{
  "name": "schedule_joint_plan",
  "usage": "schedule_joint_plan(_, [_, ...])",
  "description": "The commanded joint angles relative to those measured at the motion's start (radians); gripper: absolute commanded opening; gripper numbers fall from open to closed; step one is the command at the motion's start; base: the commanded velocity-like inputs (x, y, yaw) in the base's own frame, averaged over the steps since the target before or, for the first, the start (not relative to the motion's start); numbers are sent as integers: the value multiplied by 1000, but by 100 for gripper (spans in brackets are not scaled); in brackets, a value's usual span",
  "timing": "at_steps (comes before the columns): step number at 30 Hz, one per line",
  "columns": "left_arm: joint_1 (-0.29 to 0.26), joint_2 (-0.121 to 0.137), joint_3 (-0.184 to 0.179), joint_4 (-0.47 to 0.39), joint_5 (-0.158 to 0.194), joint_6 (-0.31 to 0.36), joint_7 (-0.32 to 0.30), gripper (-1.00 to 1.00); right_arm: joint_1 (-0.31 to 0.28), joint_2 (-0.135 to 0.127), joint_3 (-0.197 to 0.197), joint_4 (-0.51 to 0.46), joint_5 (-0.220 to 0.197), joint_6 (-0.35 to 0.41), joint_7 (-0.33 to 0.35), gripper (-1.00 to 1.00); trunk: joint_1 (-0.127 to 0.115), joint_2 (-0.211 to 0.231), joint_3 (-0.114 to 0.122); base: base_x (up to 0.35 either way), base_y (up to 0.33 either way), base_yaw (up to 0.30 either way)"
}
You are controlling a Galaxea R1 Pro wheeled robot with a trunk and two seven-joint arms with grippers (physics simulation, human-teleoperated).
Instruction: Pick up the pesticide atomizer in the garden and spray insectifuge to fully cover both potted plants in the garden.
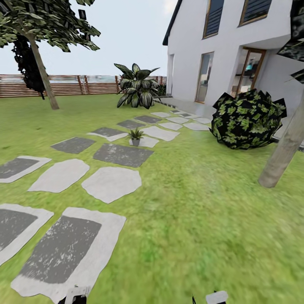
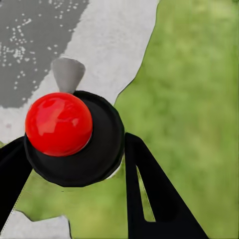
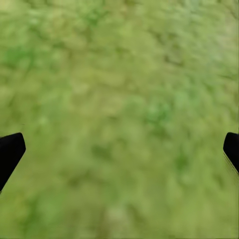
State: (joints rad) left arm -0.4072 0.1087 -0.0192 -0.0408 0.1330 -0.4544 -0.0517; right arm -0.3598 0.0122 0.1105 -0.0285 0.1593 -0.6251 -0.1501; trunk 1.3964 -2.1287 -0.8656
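The pesticide atomizer has a black round body, a glossy red ball on top and a grey cone nozzle. My left gripper is shut on it, one black finger on each side, above the edge of a stepping stone. My right gripper is open over bare grass, its fingertips far apart and nothing between them. One potted plant, a low green rosette in a tiny grey pot, stands on a pale stepping stone several stones ahead. The second potted plant is out of view.
Grey and white stepping stones run across the lawn toward a white house. A big broad-leaved bush stands behind the path, a dark round shrub and a tree trunk to the right, and a slatted fence at the back.
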Motion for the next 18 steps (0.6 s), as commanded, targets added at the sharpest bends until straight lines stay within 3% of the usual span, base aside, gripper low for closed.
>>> schedule_joint_plan(1, [0,0,-2,1,10,-3,-5,-100,-1,0,8,1,6,-1,-11,100,0,0,-1,341,0,0])
schedule_joint_plan(18, [-1,0,-2,1,10,-3,-5,-100,-1,0,8,1,5,-1,-11,100,0,0,-1,341,0,0])
